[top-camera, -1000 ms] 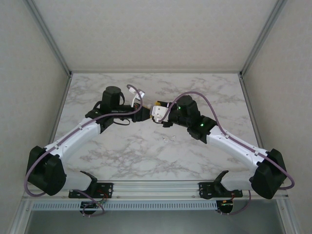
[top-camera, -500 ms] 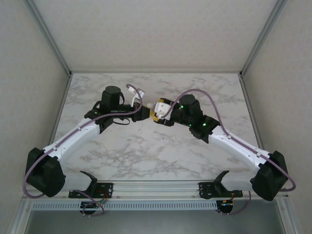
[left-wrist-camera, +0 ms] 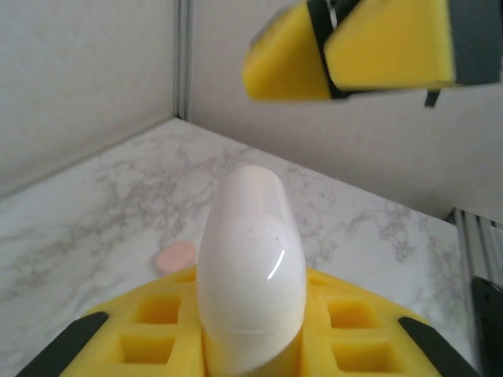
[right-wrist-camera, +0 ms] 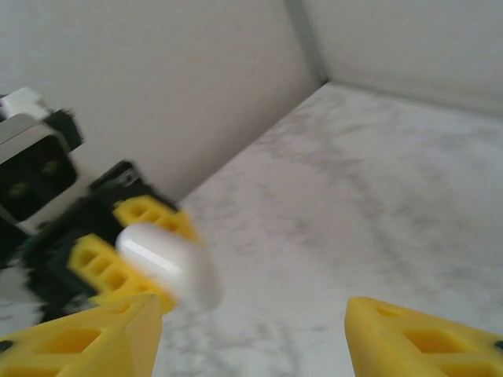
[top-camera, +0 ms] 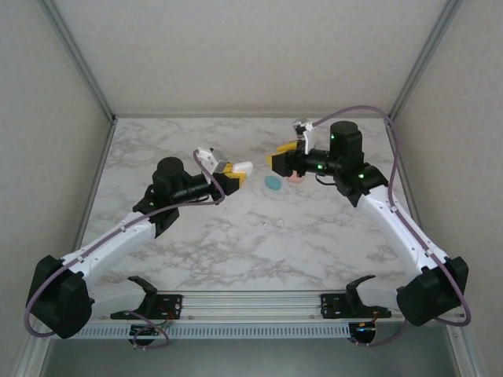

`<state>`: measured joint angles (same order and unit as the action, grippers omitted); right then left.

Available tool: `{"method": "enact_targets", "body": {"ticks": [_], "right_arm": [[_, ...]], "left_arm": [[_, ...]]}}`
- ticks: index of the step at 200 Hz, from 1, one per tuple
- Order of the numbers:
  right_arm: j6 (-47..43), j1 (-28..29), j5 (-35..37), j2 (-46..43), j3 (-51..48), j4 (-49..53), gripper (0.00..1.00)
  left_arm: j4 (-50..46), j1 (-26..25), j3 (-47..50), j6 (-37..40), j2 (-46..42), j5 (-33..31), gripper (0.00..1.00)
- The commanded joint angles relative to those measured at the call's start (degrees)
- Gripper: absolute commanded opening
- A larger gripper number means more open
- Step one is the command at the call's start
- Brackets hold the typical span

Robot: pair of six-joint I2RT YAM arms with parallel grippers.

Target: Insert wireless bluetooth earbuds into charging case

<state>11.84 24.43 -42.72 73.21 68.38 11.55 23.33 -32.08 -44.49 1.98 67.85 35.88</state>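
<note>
Left gripper [top-camera: 230, 170]: the jaws are clamped on the white case [left-wrist-camera: 250, 259]. Its rounded end sticks out past the fingertips, probably to offer it to the other arm.
Right gripper [right-wrist-camera: 251, 314]: the jaws are apart with nothing between them, and they face the case across a gap.
Earbuds [top-camera: 275, 225]: tiny pale specks on the marble table [top-camera: 236, 259], well apart from both pairs of jaws. They are too small to be sure.
Teal case [top-camera: 273, 182], pink case [top-camera: 295, 177]: both lie on the table, far below the right jaws.

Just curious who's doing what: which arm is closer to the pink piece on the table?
Right. The right gripper is nearer to the pink piece; the left gripper, holding a white case, is farther off, past a teal piece.
</note>
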Motion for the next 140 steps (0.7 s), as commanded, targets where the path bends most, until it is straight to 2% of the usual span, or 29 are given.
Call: {"method": "enact_targets", "body": {"ticks": [1, 53, 120, 140], "right_arm": [[6.86, 0.35, -12.19, 2.93, 3.86, 3.69, 0.63], [3.63, 2.23, -10.53, 5.51, 6.08, 7.71, 0.63], [4.41, 2.25, -7.71, 8.59, 7.33, 6.74, 0.62], [3.57, 2.41, -9.09, 9.31, 7.89, 6.94, 0.62]], "left_arm": [[10.90, -0.60, 1.43, 0.28, 1.71, -0.93, 0.00], [17.30, -1.10, 1.69, -2.72, 4.81, 1.36, 0.00], [16.57, -1.41, 0.23, -3.56, 5.97, 3.76, 0.00], [16.98, -1.43, 0.02, -4.24, 6.06, 3.84, 0.00]]}}
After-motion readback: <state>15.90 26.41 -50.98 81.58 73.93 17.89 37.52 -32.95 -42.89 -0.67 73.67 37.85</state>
